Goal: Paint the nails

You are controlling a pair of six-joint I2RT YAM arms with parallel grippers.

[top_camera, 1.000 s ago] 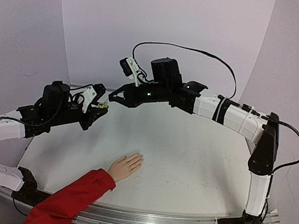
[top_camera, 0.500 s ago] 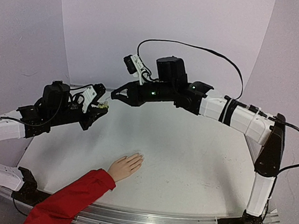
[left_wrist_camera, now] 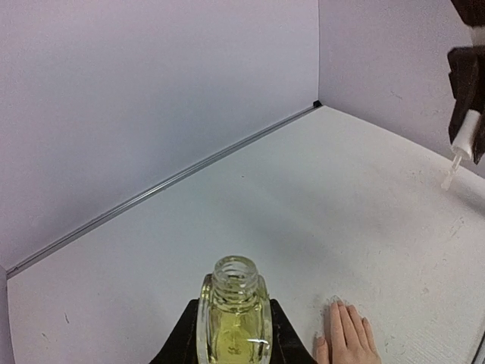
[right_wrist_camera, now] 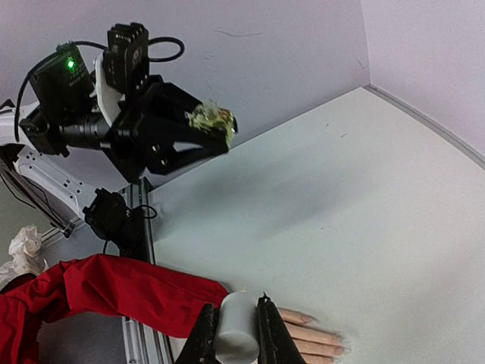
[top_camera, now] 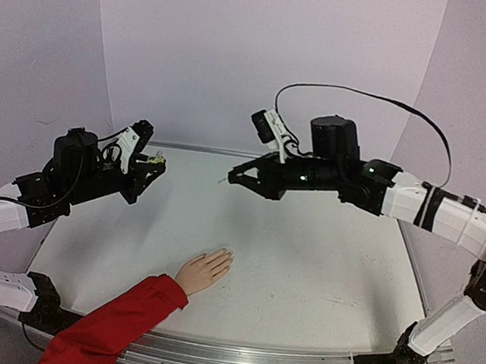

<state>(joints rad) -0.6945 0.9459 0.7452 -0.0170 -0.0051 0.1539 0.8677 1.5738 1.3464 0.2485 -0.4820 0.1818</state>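
left gripper (top_camera: 152, 165) clamps the open bottle (left_wrist_camera: 235, 322) aside at mid-left; right gripper (top_camera: 233, 177) pinches the brush cap (right_wrist_camera: 236, 327), ready for the nails (top_camera: 227, 253) at lower centre

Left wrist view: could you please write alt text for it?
An uncapped yellow-green bottle stands clamped in the left gripper at bottom centre. A peach hand lies on the white table lower right; the right gripper holds the white brush cap upper right.

The bottle (left_wrist_camera: 234, 327) is yellow-green, its cap (right_wrist_camera: 236, 326) white. The sleeve (top_camera: 112, 330) is bright red, the nails (left_wrist_camera: 336, 303) pale.
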